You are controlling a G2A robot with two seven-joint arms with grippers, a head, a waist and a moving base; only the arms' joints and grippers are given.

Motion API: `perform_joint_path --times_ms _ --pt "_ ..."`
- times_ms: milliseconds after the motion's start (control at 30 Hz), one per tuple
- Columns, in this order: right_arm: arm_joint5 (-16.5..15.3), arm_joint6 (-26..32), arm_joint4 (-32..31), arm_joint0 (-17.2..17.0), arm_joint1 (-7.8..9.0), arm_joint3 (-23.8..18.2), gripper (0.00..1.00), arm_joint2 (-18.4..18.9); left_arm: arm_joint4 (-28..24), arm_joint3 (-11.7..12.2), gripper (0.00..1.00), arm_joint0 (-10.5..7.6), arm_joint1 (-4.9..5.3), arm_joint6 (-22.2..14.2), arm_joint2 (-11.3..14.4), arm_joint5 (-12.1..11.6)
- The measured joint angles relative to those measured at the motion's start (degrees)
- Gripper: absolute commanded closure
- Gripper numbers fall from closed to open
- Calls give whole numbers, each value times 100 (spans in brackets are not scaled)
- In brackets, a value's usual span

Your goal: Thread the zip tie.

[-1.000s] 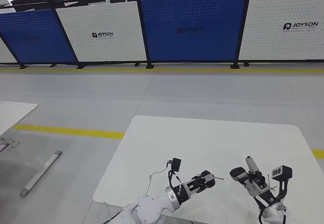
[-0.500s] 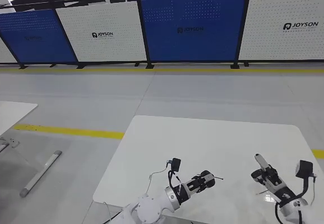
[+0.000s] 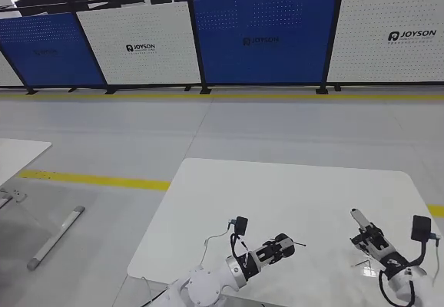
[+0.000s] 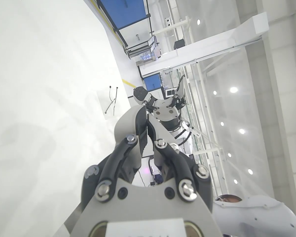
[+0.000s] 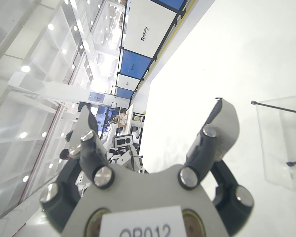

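Observation:
On the white table my left gripper sits near the front edge, its fingers pressed together. A thin black zip tie sticks out of its tip toward the right. My right gripper stands well apart at the table's right, fingers spread open with nothing between them; it also appears far off as the right gripper. Three loose black zip ties lie on the table close to the right arm, one zip tie just beside its finger.
A clear, glass-like sheet lies under the loose ties by the right gripper. The table's front edge runs just under both arms. Blue and white panel walls stand far behind across the open floor.
My right gripper has drawn away to the right from the left gripper, toward the table's right edge. The left arm and its zip tie have stayed put.

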Motion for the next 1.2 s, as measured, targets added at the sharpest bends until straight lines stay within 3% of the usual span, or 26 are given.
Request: perform_joint_path --times_ms 133,267,433,1200 --pt "-8 903 -184 240 91 40 0 275 0 0 100 0 0 0 0 0" --pt "-19 2027 -899 384 231 -81 0 638 0 0 100 0 0 0 0 0" --pt "221 3052 -1649 721 352 -31 0 755 0 0 100 0 0 0 0 0" --pt "258 3053 -1681 742 353 -27 0 754 0 0 100 0 0 0 0 0"
